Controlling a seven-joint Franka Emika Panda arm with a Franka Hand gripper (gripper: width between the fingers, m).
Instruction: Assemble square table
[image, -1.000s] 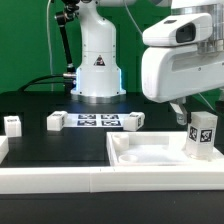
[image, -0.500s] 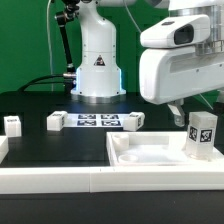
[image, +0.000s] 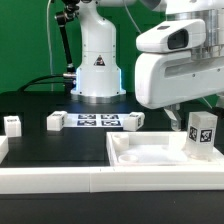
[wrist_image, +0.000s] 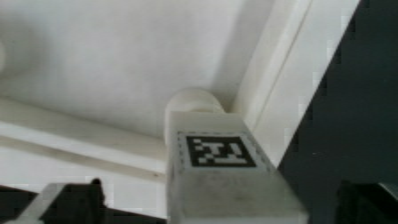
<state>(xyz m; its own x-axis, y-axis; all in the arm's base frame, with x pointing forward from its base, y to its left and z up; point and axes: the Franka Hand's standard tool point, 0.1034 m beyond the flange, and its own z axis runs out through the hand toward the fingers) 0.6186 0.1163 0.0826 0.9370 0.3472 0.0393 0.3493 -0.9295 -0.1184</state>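
The square table's white top (image: 150, 158) lies tray-like at the exterior view's right, rim up. One short tagged leg (image: 202, 135) stands upright in its corner at the exterior view's right. My gripper (image: 197, 108) hangs just above that leg, open. In the wrist view the leg (wrist_image: 222, 150) rises from the corner of the top (wrist_image: 107, 60), and my gripper (wrist_image: 217, 205) straddles it. Its dark fingers (wrist_image: 71, 203) stand off to either side with gaps, touching nothing. Three more legs lie loose on the black table (image: 12, 124) (image: 57, 120) (image: 131, 120).
The marker board (image: 95, 121) lies flat between two of the loose legs, in front of the robot's base (image: 96, 70). A long white rail (image: 55, 180) runs along the near edge, across the exterior view's whole width, in front of the top.
My gripper has drifted slightly down and toward the exterior view's left. The upright leg and the loose parts have not moved.
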